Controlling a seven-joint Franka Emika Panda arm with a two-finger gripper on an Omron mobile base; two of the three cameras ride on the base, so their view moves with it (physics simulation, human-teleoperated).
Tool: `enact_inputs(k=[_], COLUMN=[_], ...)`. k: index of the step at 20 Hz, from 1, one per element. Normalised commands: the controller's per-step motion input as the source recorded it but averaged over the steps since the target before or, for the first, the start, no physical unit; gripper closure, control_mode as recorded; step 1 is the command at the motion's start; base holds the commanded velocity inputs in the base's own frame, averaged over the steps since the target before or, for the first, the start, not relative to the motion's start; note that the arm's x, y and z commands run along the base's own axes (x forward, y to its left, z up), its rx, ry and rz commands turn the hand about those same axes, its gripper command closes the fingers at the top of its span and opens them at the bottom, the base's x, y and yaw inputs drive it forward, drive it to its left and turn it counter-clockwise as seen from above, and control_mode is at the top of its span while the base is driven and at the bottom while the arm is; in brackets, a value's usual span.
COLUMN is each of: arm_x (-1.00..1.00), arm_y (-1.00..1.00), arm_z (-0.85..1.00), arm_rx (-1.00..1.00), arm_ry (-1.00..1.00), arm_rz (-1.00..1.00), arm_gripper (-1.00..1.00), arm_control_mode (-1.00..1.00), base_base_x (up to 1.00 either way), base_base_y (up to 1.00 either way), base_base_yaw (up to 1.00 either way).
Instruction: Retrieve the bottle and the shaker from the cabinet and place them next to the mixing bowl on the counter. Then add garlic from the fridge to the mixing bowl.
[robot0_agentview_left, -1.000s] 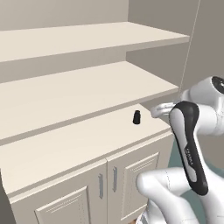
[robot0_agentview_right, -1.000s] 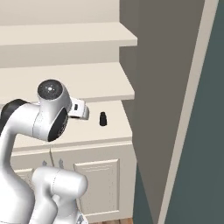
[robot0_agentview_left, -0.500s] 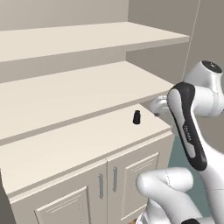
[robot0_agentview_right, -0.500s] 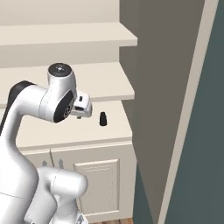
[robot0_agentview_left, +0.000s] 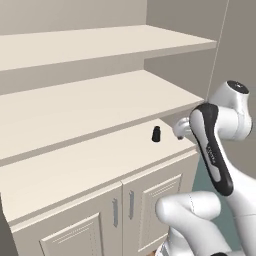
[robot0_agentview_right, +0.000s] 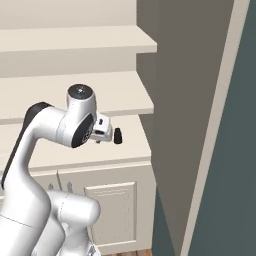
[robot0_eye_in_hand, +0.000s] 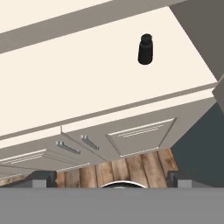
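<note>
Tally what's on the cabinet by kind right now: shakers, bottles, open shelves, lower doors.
Shakers: 1, the shaker standing upright on the cabinet top, near its right end
Bottles: 0
Open shelves: 2
Lower doors: 2, both shut
Total: 5

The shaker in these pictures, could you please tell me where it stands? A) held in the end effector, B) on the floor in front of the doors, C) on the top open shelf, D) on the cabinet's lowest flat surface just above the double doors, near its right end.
D: the shaker stands upright on the cabinet top over the doors, apart from the end effector.
</note>
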Motion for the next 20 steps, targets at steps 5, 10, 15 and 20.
enact_inputs(k=[5, 10, 15, 20], arm_x=[0.07, 0.02, 0.00, 0.00], arm_y=[-0.08, -0.02, 0.00, 0.00], arm_z=[-0.20, -0.12, -0.07, -0.05], arm_rx=[-0.03, -0.02, 0.00, 0.00], arm_ry=[0.00, 0.00, -0.03, -0.24], arm_rz=[0.00, 0.00, 0.00, 0.00], arm_gripper=[-1.00, -1.00, -1.00, -1.00], arm_control_mode=[-1.00, -1.00, -1.00, -1.00], base_base_x=[0.00, 0.00, 0.00, 0.00], base_base_y=[0.00, 0.00, 0.00, 0.00], base_base_yaw=[0.00, 0.00, 0.00, 0.00])
